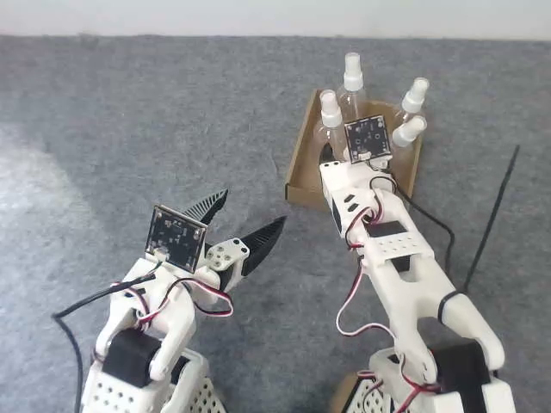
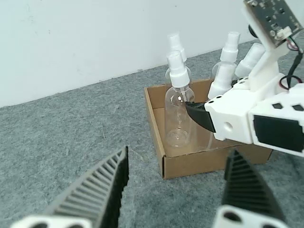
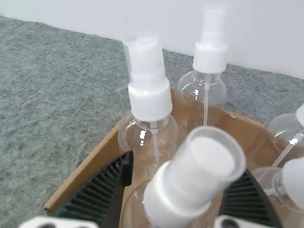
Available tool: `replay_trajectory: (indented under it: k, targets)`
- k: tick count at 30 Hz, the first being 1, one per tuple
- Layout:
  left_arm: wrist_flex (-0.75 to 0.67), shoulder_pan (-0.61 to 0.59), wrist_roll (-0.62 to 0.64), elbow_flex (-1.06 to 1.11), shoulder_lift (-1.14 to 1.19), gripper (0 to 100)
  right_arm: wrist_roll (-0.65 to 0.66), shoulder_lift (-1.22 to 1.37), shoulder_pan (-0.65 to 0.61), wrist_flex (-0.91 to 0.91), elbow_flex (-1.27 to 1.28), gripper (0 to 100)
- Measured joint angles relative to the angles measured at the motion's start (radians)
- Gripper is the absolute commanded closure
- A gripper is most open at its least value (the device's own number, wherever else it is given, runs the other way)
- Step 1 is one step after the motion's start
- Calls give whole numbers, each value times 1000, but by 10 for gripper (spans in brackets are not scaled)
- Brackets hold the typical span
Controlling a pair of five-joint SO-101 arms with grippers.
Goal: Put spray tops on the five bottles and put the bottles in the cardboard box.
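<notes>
The right hand (image 3: 185,166) was out over the cardboard box (image 1: 299,142) at the far right of the desk (image 1: 129,129), and it had a bottle (image 2: 219,88). Its black jaws sat close on either side of the clear body. The bottle leaned, with its white spray top (image 3: 209,156) tipped back toward the wrist. It was over the near part of the box, and whether its base touched the floor of the box could not be told.

Beyond it, four more bottles (image 1: 353,82) were grouped at the far end of the box, each capped with a white sprayer. One stood on the left, one at the far edge, and two on the right. The box lay flat on the grey desk, low-walled and open on top, its long side running near to far.

At the near left, the left hand (image 1: 254,206) hung above the desk with its jaws spread wide, pointed toward the box and well apart from it. A black cable (image 1: 491,215) trailed over the desk to the right of the right arm. A white wall (image 2: 71,38) closed off the far side.
</notes>
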Motion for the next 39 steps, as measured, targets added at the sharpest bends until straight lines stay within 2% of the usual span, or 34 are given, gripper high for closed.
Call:
replay_trajectory:
  k: [14, 23, 29, 36, 39]
  targets:
    - [0, 0, 0, 14, 5, 697, 5, -74, 2, 29, 0, 745]
    - [0, 0, 0, 14, 5, 697, 6, -362, 0, 302, -103, 745]
    - [0, -6, 0, 14, 5, 697, 6, -605, 0, 577, -118, 753]
    - [0, -6, 0, 14, 5, 699, 11, -898, 0, 911, -48, 994]
    - [34, -40, 0, 14, 5, 699, 63, -1026, 0, 1000, 20, 979]
